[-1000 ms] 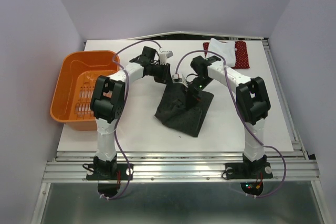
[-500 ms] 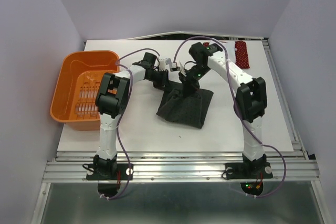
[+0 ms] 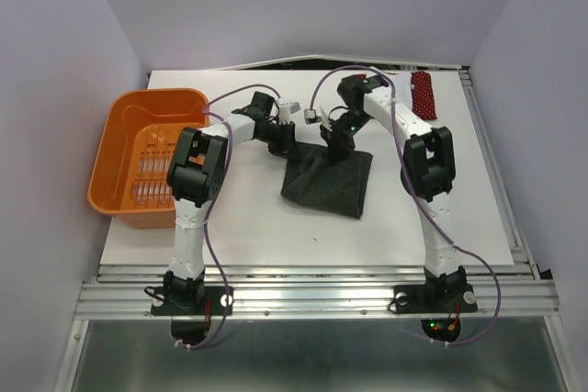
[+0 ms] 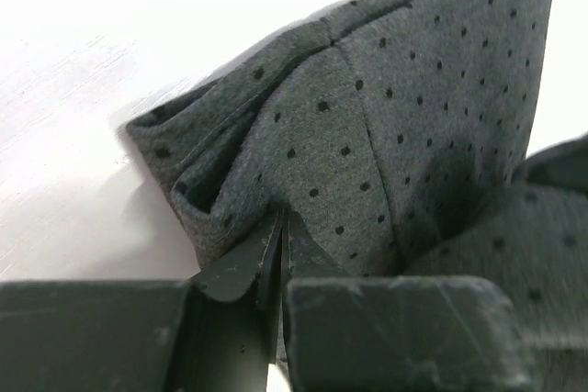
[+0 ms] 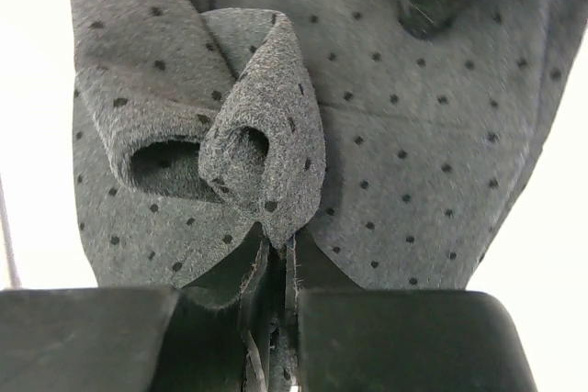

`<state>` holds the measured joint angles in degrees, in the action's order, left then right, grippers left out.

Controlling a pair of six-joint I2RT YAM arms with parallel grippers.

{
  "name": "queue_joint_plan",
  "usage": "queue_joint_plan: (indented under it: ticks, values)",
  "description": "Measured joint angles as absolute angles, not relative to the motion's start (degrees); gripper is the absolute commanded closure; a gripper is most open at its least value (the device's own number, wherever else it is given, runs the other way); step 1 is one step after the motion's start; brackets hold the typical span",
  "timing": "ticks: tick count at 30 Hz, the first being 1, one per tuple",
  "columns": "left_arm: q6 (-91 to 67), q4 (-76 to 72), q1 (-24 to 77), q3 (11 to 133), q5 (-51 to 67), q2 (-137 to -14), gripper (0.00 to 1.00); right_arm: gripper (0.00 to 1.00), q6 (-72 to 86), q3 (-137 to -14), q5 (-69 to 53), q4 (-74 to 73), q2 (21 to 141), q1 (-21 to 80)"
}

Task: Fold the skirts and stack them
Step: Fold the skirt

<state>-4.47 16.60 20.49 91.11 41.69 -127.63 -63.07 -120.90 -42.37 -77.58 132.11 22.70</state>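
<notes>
Here, the grey skirt (image 3: 326, 183) is pinched along its far edge by both arms.
The left gripper (image 4: 280, 227) is clamped tight on a bunched corner of the skirt, and the right gripper (image 5: 287, 247) is clenched on a rolled fold beside it. From their tips the cloth spreads toward the near side, mid-table. The red skirt (image 3: 422, 94) lies well apart at the far right.

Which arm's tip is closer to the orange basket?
Left. The left end effector grips a corner of the dark grey skirt, to the right of the orange basket. The right end effector grips the skirt farther right.
</notes>
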Motion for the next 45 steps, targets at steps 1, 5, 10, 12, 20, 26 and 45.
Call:
queue_joint_plan:
  ticks: [1,5,10,12,20,26,45]
  values:
    - [-4.45,16.6,20.49,91.11,41.69,-127.63,0.87,0.99,-63.46,-121.16,-42.17,-77.58,132.49,22.24]
    - [-4.23,16.62,20.49,91.11,41.74,-127.63,0.87,0.99,-64.66,-122.61,-41.47,-77.87,133.86,21.37]
    - [-3.84,16.62,20.49,91.11,41.74,-127.63,0.88,0.99,-65.43,-126.04,-40.73,-77.82,137.19,20.6]
    - [-3.81,16.67,20.49,91.11,41.74,-127.63,0.9,0.99,-65.95,-126.85,-40.45,-77.97,137.99,20.25]
    - [-3.55,16.99,20.49,91.24,41.56,-127.63,0.91,0.99,-67.13,-133.1,-39.33,-78.17,139.24,19.94]
    - [-2.26,17.47,20.51,91.53,41.5,-127.63,0.92,0.99,-67.24,-135.22,-39.13,-78.17,139.33,19.94]
    - [-1.06,18.06,20.51,91.88,41.19,-127.66,0.92,0.7,-60.14,-128.77,-32.97,-60.88,140.14,20.64]
